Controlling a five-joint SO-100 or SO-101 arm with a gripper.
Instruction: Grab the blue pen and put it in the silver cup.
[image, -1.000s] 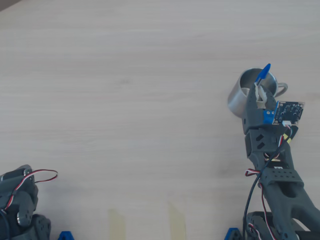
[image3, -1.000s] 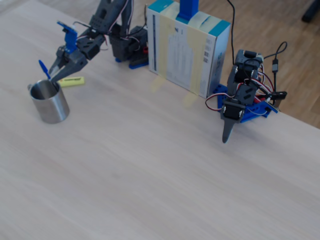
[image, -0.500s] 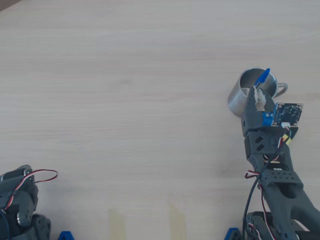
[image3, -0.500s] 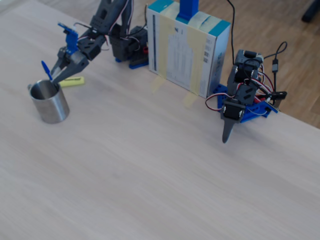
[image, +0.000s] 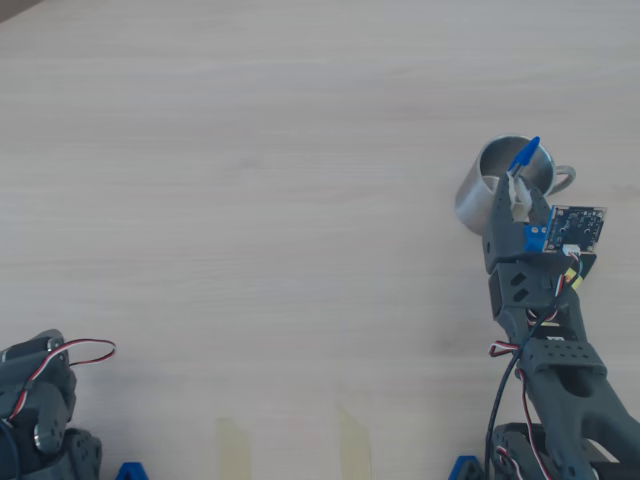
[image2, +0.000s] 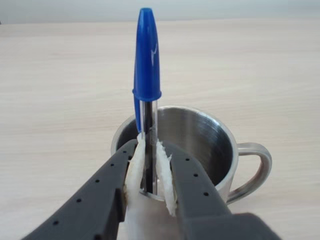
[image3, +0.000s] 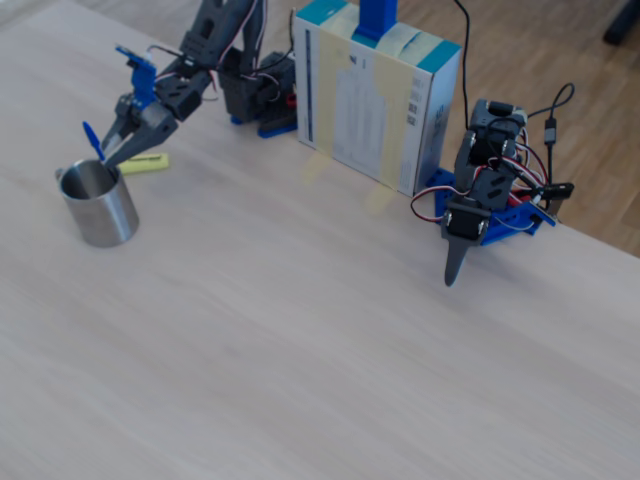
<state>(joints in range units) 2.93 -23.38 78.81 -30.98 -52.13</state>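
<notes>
My gripper (image2: 150, 172) is shut on the blue pen (image2: 148, 65), which stands nearly upright with its blue cap on top. Its lower end reaches down inside the silver cup (image2: 200, 135), whose loop handle points right in the wrist view. From overhead the blue pen (image: 524, 155) leans across the silver cup (image: 478, 195) opening, with the gripper (image: 519, 197) at the cup's near rim. In the fixed view the gripper (image3: 112, 150) holds the pen (image3: 91, 139) in the cup (image3: 98, 205) at the left.
A yellow highlighter (image3: 143, 162) lies on the table just behind the cup. A white and teal box (image3: 375, 90) stands at the back. A second idle arm (image3: 480, 200) sits to its right, its base also visible overhead (image: 40, 410).
The gripper has shifted slightly, bringing the pen a little lower in the cup's opening. In the last half second nothing visibly moves.
</notes>
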